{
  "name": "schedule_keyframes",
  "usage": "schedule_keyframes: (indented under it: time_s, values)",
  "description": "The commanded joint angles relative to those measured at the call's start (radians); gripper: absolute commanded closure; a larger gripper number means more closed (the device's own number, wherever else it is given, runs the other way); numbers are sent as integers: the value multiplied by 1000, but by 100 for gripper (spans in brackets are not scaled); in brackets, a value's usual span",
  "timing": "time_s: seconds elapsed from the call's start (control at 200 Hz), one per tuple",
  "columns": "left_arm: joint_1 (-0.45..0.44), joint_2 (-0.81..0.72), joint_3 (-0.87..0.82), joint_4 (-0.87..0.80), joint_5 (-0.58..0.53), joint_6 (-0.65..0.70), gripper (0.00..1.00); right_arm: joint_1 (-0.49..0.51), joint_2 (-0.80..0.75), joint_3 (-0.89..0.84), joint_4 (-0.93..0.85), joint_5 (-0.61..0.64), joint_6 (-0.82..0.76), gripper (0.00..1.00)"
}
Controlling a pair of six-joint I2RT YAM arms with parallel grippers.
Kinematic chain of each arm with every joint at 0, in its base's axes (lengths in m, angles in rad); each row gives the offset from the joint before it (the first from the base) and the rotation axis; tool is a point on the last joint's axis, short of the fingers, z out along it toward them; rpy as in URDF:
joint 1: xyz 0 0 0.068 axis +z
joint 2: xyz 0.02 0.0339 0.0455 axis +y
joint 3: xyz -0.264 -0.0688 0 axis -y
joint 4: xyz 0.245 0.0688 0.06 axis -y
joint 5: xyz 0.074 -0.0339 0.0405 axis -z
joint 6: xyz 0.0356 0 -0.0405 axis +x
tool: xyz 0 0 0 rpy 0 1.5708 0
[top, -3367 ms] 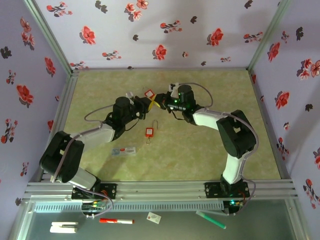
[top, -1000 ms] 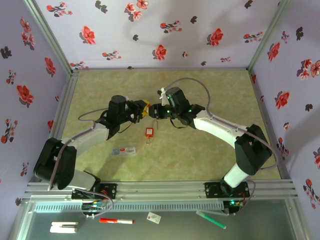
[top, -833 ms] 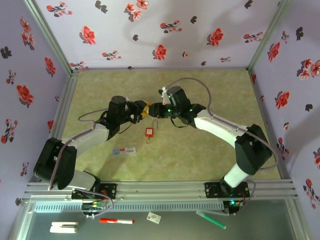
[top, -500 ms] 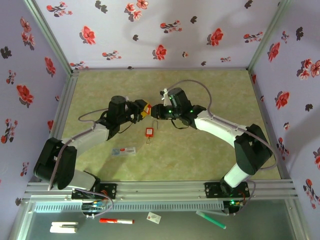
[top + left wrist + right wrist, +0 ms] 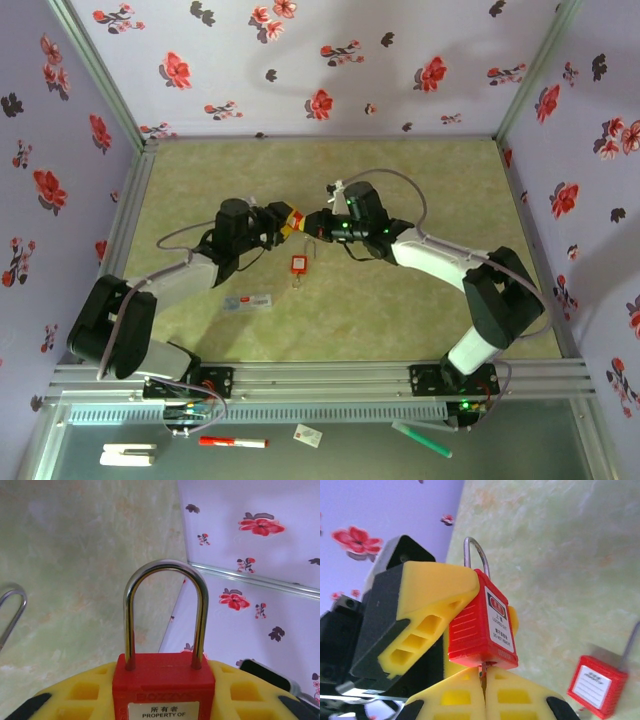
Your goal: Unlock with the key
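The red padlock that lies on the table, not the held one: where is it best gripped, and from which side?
Take the padlock by its red body, probably from straight above, fingers closing on its two narrow sides. It lies flat, label up, so the body is the firmest part; the thin shackle would likely slip or pivot.

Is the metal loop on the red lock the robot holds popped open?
No, both legs of the silver shackle are pushed down into the red padlock.

Bare table [image 5: 450, 180] behind and right; loose red padlock [image 5: 298, 264] near the right pincer [image 5: 309, 224], flat tag [image 5: 247, 300] farther left.
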Motion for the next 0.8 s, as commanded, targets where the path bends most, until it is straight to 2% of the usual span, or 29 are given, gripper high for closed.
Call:
schedule_keyframes:
  time_s: [0.0,0.19,0.315,0.58,0.705,0.795]
  values:
    - [-1,-48,-41,139,-41,56,100,-51,20,-20,278,-44,242,100]
    - [2,-83,-85,255,-104,103,100,-63,77,-32,523,-81,458,100]
    - [5,-93,-94,342,-133,134,100,-72,92,-28,585,-80,538,100]
    - [8,-74,-75,417,-120,158,100,-83,81,-29,529,-68,551,100]
    - [11,-69,-75,414,-120,149,100,-83,37,-17,376,-44,424,100]
    - [14,-75,-70,373,-116,152,100,-83,-21,-34,283,-8,322,86]
